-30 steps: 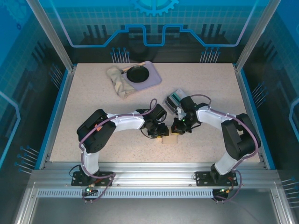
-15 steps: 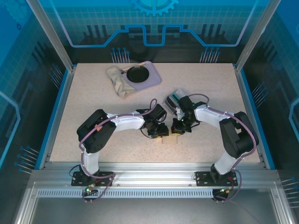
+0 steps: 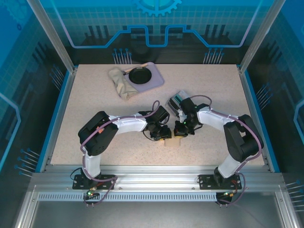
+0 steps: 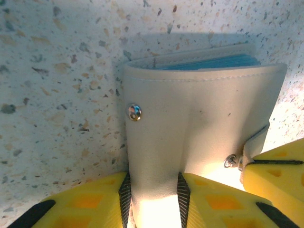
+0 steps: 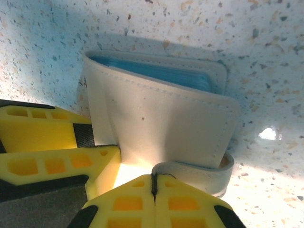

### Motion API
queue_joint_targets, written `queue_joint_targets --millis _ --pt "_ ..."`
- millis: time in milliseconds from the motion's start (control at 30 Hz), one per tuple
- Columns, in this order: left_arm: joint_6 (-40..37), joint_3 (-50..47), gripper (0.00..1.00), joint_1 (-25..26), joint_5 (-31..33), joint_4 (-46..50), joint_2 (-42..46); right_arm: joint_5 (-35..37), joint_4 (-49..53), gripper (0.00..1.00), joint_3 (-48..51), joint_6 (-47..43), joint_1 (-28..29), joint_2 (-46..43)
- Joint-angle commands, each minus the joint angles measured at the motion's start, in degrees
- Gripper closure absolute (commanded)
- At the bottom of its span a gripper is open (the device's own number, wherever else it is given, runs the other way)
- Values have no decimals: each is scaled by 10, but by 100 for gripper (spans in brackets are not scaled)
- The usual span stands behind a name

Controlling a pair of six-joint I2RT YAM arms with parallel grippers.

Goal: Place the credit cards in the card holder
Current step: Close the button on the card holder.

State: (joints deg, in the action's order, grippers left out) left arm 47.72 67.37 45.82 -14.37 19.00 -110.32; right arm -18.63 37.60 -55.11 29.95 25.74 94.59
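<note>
The card holder (image 4: 199,118) is folded, cream-tan, with a metal snap on its face. It lies flat on the speckled table (image 3: 95,95), and teal-blue credit cards (image 4: 216,62) show edge-on inside its open top. My left gripper (image 4: 153,185) is shut on the holder's lower fold, black pads pressed on both sides. My right gripper (image 5: 153,179) is shut on the end of the holder's closing strap (image 5: 199,172), which loops around the holder's (image 5: 161,118) side. From above, both grippers (image 3: 164,134) (image 3: 178,132) meet over the holder (image 3: 174,141) in the front middle.
A small grey box tray (image 3: 175,100) with upright teal and white cards stands just behind the right wrist. At the back left lie a lilac tray (image 3: 153,81) holding a black dish (image 3: 139,75) and a crumpled beige cloth (image 3: 121,83).
The right arm has shifted slightly left and back, keeping its hold on the strap. The left arm and the card holder have not visibly moved.
</note>
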Motion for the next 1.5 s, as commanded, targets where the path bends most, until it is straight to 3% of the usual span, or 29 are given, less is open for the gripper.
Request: queue_joint_targets --millis 0,467,1067,1167,1267,1333,1433,1467 --pt "2 7 66 5 1 12 -17 8 27 100 -17 -2 8 -25" --pt "2 7 66 5 0 8 -18 -13 12 100 -19 1 21 15" --pt "2 -4 68 6 0 -5 -7 35 -4 100 -5 7 19 52" --pt "-3 -17 62 5 13 -21 26 18 -17 87 -5 0 17 -18" --pt "-16 -33 53 5 53 -30 80 46 -31 56 -8 -1 5 -116" --pt "-30 -38 46 4 99 -20 121 116 -26 37 -13 -2 -12 -180" --pt "-67 -46 34 -1 193 5 173 297 -35 20 5 -20 -36 -249" --pt "-82 -53 29 -8 231 12 190 350 -63 9 23 -42 -45 -264"
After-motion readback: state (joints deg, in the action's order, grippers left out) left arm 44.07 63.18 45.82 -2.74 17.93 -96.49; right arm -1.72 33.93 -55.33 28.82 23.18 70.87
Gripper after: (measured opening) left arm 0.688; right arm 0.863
